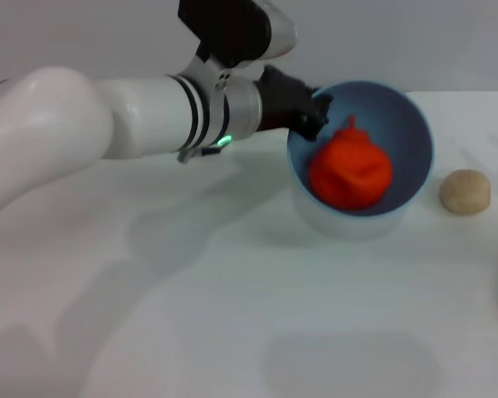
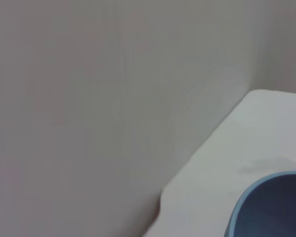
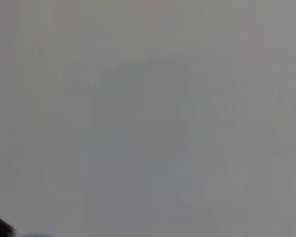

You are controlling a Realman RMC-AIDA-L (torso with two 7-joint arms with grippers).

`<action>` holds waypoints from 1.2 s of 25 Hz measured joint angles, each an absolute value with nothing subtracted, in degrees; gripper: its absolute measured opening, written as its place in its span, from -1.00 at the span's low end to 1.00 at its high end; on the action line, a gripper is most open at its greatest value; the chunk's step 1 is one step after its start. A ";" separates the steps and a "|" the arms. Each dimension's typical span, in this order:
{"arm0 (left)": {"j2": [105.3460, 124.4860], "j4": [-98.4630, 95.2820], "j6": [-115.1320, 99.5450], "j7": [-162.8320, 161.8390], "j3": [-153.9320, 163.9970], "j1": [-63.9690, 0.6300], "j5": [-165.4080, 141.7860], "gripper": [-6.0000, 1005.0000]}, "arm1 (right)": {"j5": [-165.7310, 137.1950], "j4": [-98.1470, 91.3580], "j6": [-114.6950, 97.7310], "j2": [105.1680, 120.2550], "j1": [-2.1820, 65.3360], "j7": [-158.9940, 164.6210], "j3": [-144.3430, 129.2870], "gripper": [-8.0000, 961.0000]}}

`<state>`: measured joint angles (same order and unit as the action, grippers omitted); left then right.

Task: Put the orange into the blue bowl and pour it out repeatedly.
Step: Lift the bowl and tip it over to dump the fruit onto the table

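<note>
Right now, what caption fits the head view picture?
Left gripper grips the tilted blue bowl with the orange inside.

Lab: bare white table (image 1: 232,332), blank wall (image 2: 89,98)

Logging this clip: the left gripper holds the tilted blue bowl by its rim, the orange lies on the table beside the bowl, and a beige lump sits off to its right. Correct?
Not quite. The head view shows the orange inside the blue bowl, not on the table. The rest holds: the left gripper grips the rim, and the beige lump sits to the right.
</note>
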<state>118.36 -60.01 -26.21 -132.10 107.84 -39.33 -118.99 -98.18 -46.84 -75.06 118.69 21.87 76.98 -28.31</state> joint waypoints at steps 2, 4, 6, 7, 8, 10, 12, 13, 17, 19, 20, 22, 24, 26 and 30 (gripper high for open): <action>118.37 -60.26 -25.17 -129.47 107.96 -39.59 -119.18 -0.99 | -97.02 -43.97 -71.89 118.82 21.86 73.79 -28.28 0.28; 118.44 -60.88 -24.17 -126.99 108.21 -39.79 -119.22 -0.99 | -94.96 -41.02 -69.16 118.93 21.87 70.07 -28.39 0.35; 118.44 -61.76 -22.76 -125.63 108.66 -39.71 -119.25 -0.99 | -92.11 -37.24 -68.41 118.94 21.96 64.98 -28.28 0.41; 118.44 -62.17 -21.90 -124.50 109.09 -39.50 -119.26 -0.99 | -90.38 -34.92 -68.21 118.93 22.06 61.68 -28.17 0.45; 118.42 -62.52 -20.99 -122.63 109.82 -39.31 -119.27 -0.99 | -88.44 -32.64 -68.16 118.85 22.12 58.32 -28.08 0.48; 118.43 -63.00 -19.72 -118.77 111.45 -39.05 -119.27 -0.99 | -85.82 -29.64 -68.23 118.86 22.13 53.49 -28.17 0.55; 118.52 -63.38 -17.92 -115.47 113.19 -38.84 -119.27 -0.99 | -83.12 -26.29 -68.32 118.95 22.21 48.13 -28.33 0.58; 118.55 -63.47 -17.10 -115.14 113.72 -38.80 -119.27 -0.99 | -81.65 -24.80 -68.33 118.95 22.34 45.93 -28.27 0.58; 118.51 -64.93 -12.67 -111.97 117.73 -37.89 -120.23 -0.99 | -75.44 -21.86 -68.40 118.95 22.12 43.14 -28.02 0.57; 118.55 -65.83 -10.61 -110.04 118.97 -36.94 -121.74 -0.99 | -73.45 -21.19 -68.44 118.88 21.89 43.07 -28.05 0.57; 118.57 -66.38 -9.65 -109.50 119.50 -36.50 -122.67 -0.99 | -72.98 -20.98 -68.47 118.84 21.80 43.05 -28.01 0.57; 118.51 -67.09 -7.50 -109.07 120.43 -35.82 -125.41 -0.99 | -72.63 -20.86 -68.49 118.80 21.49 43.04 -27.69 0.57; 118.54 -67.63 -4.61 -108.63 122.07 -34.92 -128.78 -0.99 | -72.42 -20.80 -68.51 118.81 21.22 43.01 -27.19 0.57; 118.60 -68.55 -1.59 -108.00 124.39 -33.67 -131.54 -0.99 | -72.36 -20.77 -68.53 118.83 21.04 43.01 -26.82 0.56; 118.76 -69.01 7.11 -102.83 130.50 -30.93 -137.05 -0.99 | -72.33 -20.69 -68.55 118.81 20.88 43.25 -26.75 0.56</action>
